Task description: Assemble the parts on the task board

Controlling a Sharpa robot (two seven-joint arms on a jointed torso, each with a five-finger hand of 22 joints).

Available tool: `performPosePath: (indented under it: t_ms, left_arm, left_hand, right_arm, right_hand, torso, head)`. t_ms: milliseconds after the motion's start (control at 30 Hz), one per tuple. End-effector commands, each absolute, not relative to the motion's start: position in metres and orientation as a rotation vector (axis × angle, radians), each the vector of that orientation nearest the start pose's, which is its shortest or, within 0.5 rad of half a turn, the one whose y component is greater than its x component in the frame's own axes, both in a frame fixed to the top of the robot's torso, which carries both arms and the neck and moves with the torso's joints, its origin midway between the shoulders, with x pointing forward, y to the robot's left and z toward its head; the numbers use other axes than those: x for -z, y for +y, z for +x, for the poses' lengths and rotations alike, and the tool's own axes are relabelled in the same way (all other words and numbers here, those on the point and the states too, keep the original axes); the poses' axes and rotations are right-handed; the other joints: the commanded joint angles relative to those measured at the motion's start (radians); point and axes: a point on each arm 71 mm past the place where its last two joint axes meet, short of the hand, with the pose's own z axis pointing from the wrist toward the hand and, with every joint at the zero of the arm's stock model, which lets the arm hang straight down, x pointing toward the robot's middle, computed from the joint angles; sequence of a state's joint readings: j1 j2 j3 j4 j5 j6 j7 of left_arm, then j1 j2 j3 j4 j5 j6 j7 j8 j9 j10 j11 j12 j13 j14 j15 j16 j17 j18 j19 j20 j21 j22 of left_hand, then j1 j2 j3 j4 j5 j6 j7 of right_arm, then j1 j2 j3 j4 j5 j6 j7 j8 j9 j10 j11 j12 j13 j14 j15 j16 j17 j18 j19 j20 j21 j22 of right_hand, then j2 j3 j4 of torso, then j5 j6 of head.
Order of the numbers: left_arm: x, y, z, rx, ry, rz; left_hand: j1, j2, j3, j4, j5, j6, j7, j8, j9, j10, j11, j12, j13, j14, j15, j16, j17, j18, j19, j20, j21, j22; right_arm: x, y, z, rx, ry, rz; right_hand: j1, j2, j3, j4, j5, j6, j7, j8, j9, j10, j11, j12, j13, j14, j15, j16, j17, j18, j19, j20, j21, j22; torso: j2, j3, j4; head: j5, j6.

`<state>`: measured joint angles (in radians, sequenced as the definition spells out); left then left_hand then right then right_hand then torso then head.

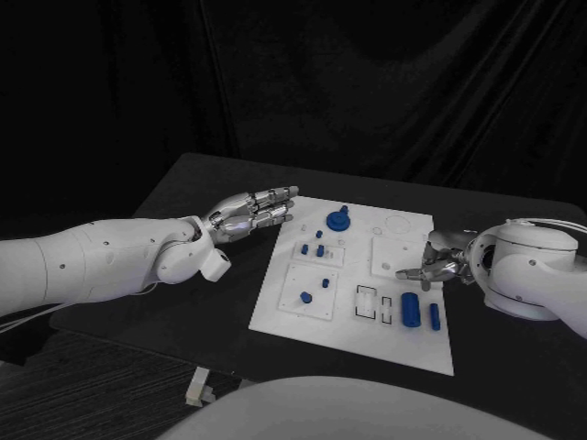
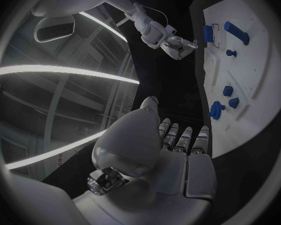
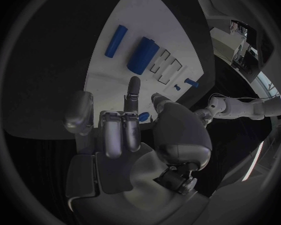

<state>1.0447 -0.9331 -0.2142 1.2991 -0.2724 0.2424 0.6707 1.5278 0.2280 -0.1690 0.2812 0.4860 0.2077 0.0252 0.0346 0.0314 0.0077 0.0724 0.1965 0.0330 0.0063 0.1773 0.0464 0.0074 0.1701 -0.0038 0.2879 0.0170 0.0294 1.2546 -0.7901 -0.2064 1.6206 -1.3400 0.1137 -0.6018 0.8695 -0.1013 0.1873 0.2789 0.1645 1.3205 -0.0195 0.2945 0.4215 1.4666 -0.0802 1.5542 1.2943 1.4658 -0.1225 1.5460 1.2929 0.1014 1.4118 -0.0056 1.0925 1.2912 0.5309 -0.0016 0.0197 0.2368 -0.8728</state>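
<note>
The black bench [image 1: 174,238] carries the white task board [image 1: 359,344] at its middle, lying flat with its long side running away from the robot. The left hand [image 1: 251,213] hovers just beside the board's far left corner, holding nothing, its fingers [image 2: 185,137] stretched out straight and lying close side by side, tips pointing at the board. The right hand [image 1: 439,263] sits at the board's right edge about halfway along; 1 finger [image 3: 133,91] points out over the board while the others are curled in, and nothing is seen held in it. On the board, 2 long blue parts [image 1: 410,310] lie side by side near the right front area, next to a pair of rectangular outlines [image 1: 368,303]. A round blue part with a knob [image 1: 337,220] stands near the far end, and several small blue parts [image 1: 312,249] are scattered over the left half.
</note>
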Motion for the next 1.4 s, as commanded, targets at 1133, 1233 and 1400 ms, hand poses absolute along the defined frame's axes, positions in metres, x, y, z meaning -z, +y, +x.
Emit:
performPosePath:
  t_ms: [1133, 1233, 1400]
  left_arm:
    - [0.3, 0.294, 0.434, 1.772, 1.719, -0.875]
    - [0.3, 0.294, 0.434, 1.773, 1.721, -0.876]
    - [0.301, 0.293, 0.434, 1.777, 1.726, -0.876]
  left_hand:
    - [0.011, -0.007, 0.033, -0.005, 0.016, 0.008, -0.005, -0.006, -0.003, 0.002, 0.015, 0.012, -0.005, 0.009, 0.008, 0.011, 0.007, 0.005, 0.013, 0.006, -0.008, 0.012]
    - [0.011, -0.007, 0.034, -0.005, 0.016, 0.008, -0.006, -0.006, -0.003, 0.002, 0.018, 0.013, -0.005, 0.01, 0.009, 0.012, 0.007, 0.004, 0.013, 0.006, -0.008, 0.012]
    - [0.011, -0.007, 0.035, -0.005, 0.016, 0.007, -0.007, -0.006, -0.003, 0.003, 0.024, 0.014, -0.005, 0.01, 0.011, 0.012, 0.007, 0.004, 0.013, 0.006, -0.008, 0.011]
  right_arm:
    - [0.267, -0.182, 0.435, -0.128, 2.361, -0.212]
    - [0.269, -0.182, 0.435, -0.126, 2.364, -0.211]
    - [0.272, -0.182, 0.435, -0.123, 2.372, -0.213]
  right_hand:
    - [-0.022, -0.04, -0.02, 0.012, -0.071, -0.028, 0.007, -0.002, 0.08, 0.104, 0.003, 0.017, 0.277, 0.105, -0.001, 0.025, 0.278, -0.01, 0.003, -0.004, 0.002, 0.158]
    - [-0.018, -0.038, -0.019, 0.011, -0.069, -0.032, 0.008, -0.005, 0.081, 0.104, 0.004, 0.017, 0.277, 0.105, -0.001, 0.025, 0.278, -0.009, 0.002, -0.004, -0.002, 0.157]
    - [-0.005, -0.035, -0.015, 0.009, -0.06, -0.038, 0.011, -0.012, 0.085, 0.104, 0.006, 0.017, 0.277, 0.105, 0.001, 0.025, 0.278, -0.009, 0.0, -0.002, -0.005, 0.156]
  torso:
    - [0.0, -0.0001, -0.0004]
    - [0.0, 0.0, -0.0001]
    - [0.0, -0.0001, -0.0004]
  head:
    - [0.009, 0.0]
    - [0.008, 0.0]
    - [0.006, 0.0]
